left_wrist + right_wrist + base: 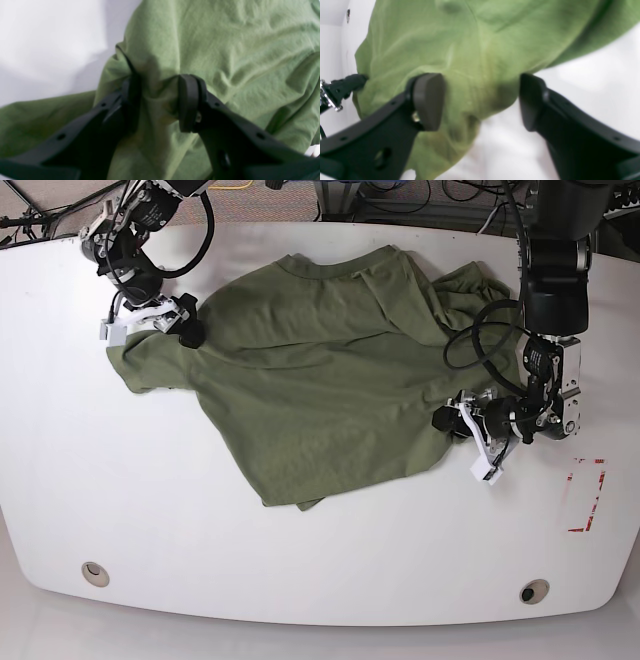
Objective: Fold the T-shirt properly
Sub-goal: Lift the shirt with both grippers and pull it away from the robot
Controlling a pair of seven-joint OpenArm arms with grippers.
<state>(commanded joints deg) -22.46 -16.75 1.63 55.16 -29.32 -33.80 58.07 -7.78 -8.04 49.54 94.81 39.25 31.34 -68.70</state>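
The olive-green T-shirt (320, 370) lies crumpled and askew across the middle of the white table (300, 560), collar toward the far edge. At the shirt's right edge in the base view, my left gripper (450, 425) has a bunched fold of cloth (157, 105) pinched between its black fingers (188, 102); it is shut on the T-shirt. My right gripper (188, 325) sits at the shirt's left sleeve area. In the right wrist view it (480, 102) stands wide open, one finger (428, 100) over the cloth and the other over bare table.
Red tape marks (585, 495) lie on the table at the right. Two round holes (95, 572) (533, 591) sit near the front edge. Cables (480, 340) hang from the left arm beside the shirt. Another black clamp part (342, 87) shows at the shirt's edge.
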